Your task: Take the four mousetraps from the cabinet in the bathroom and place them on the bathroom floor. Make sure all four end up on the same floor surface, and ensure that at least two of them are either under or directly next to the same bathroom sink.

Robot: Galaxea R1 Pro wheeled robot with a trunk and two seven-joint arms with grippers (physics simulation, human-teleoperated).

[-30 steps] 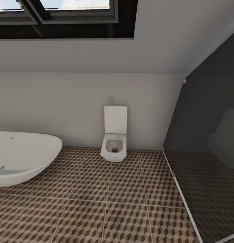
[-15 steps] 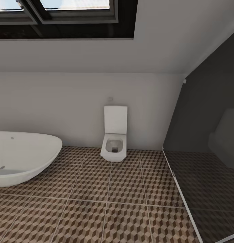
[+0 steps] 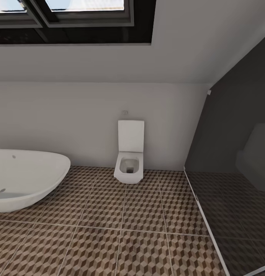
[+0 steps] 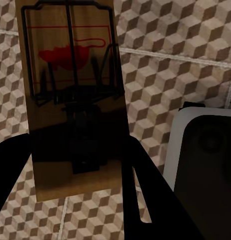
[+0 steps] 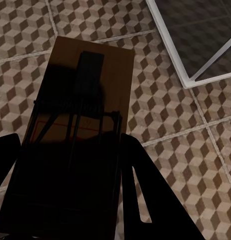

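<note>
Cube-patterned bathroom floor (image 3: 109,230) spreads under pale walls, with a white tub (image 3: 25,180) at left and a toilet (image 3: 129,153) at centre. The left hand (image 4: 75,200) grips one mousetrap (image 4: 73,100) above the tiles. The right hand (image 5: 70,200) grips another mousetrap (image 5: 80,125) beside a glass screen's white frame (image 5: 170,55).

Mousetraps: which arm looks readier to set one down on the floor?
Neither clearly. The left gripper and right gripper each hold a mousetrap over the bathroom floor. No sink is in sight, so it's a toss-up.
</note>
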